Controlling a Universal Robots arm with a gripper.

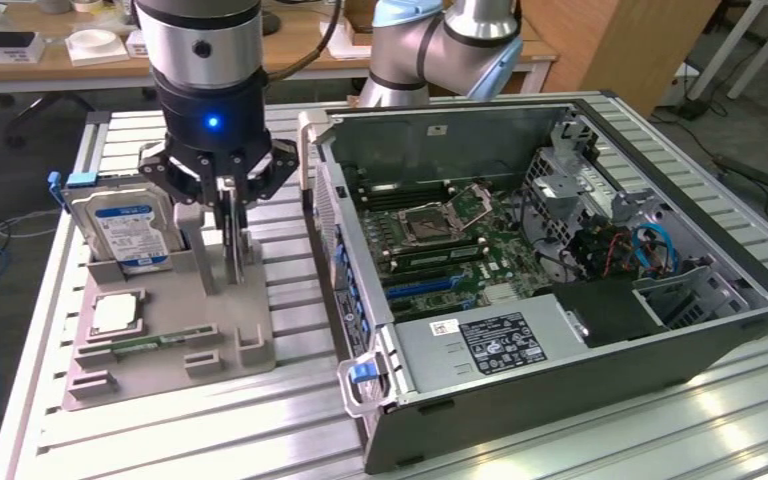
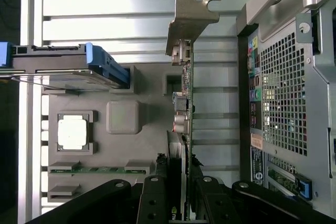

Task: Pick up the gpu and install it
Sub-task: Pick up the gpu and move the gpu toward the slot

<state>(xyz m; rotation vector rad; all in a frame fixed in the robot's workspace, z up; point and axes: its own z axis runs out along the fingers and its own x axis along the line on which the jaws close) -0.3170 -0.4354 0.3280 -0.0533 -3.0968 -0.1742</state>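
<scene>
Currently gripper [image 1: 228, 195] sits left of centre in exterior view, jaws clamped on top edge of gpu [image 1: 232, 250]. Card stands upright on edge at gray holder tray [image 1: 184, 300], between hard drive [image 1: 124, 228] and open computer case [image 1: 704, 335].

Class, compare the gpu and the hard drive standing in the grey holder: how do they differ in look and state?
The gpu is a thin green card with a silver end bracket; the hard drive is a thicker silver block with a blue-white label. The gripper is closed on the gpu; the hard drive stands free, with nothing gripping it. Both stand on edge in the grey holder, outside the computer case.
</scene>
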